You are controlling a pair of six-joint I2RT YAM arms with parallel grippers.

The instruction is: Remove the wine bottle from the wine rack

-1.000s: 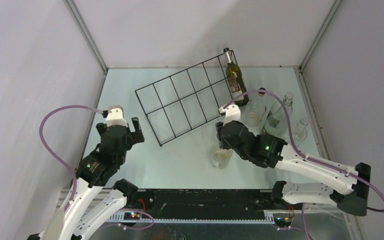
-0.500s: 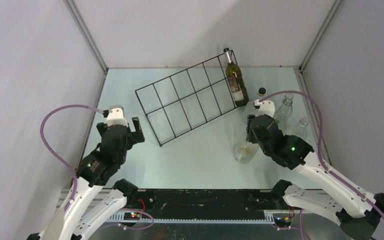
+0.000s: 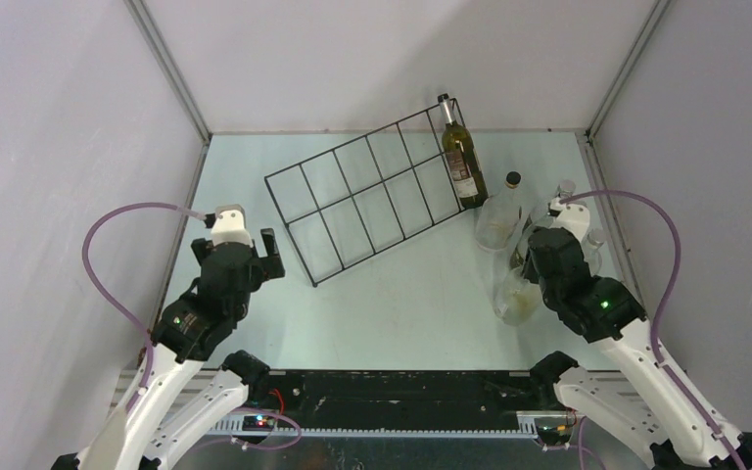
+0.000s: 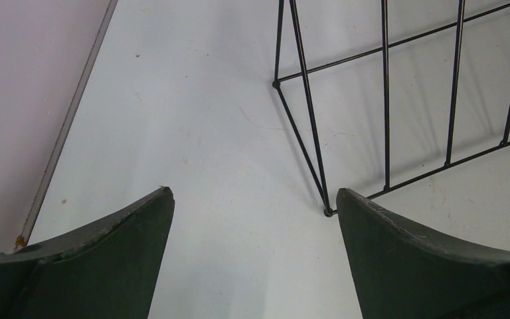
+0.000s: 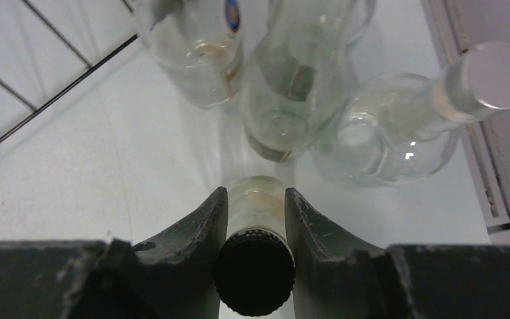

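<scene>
left fingers (image 4: 106,259) wide | right fingers (image 5: 192,252) clamp clear bottle (image 5: 256,194) | green wine bottle (image 3: 461,149) label — unreadable

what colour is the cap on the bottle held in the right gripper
Black cap on a clear bottle, clearest in the right wrist view.

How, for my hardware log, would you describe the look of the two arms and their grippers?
Both the left arm and right arm have white links and black joint housings, each with a small green light and a looping mauve cable. The left gripper and right gripper have dark, scuffed fingers tapering to curved tips.
</scene>
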